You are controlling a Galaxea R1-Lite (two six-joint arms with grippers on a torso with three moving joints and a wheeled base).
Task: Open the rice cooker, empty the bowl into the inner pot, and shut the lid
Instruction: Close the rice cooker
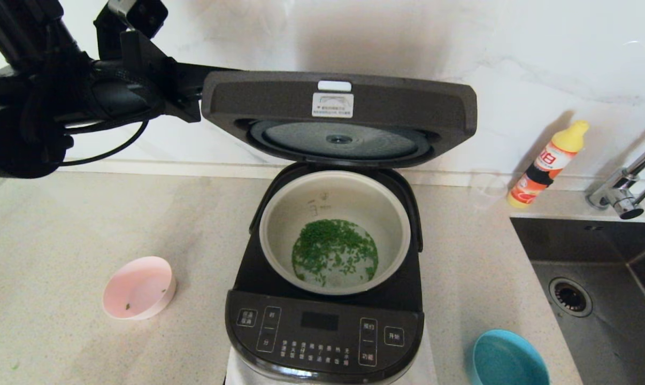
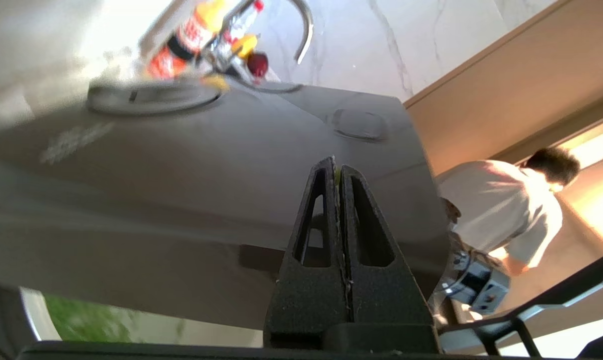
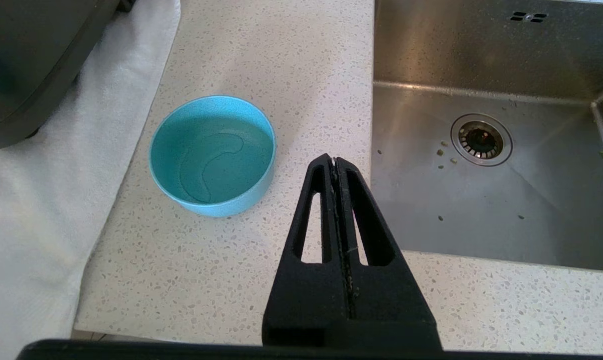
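The black rice cooker (image 1: 322,334) stands open at the middle of the counter. Its lid (image 1: 338,115) leans forward over the inner pot (image 1: 354,200), with the silver underside disc showing. Green grains (image 1: 333,251) lie on the pot's bottom. The pink bowl (image 1: 139,287) sits left of the cooker, nearly empty. My left arm reaches behind the lid's left side. In the left wrist view my left gripper (image 2: 335,162) is shut and empty, its tips against the lid's outer top (image 2: 206,165). My right gripper (image 3: 334,161) is shut and empty above the counter beside the blue bowl (image 3: 212,155).
The blue bowl (image 1: 507,358) sits front right of the cooker. A steel sink (image 1: 595,278) with a faucet (image 1: 624,187) lies at the right. An orange detergent bottle (image 1: 547,163) and a clear cup (image 1: 487,187) stand by the wall. A white towel (image 3: 41,210) lies under the cooker.
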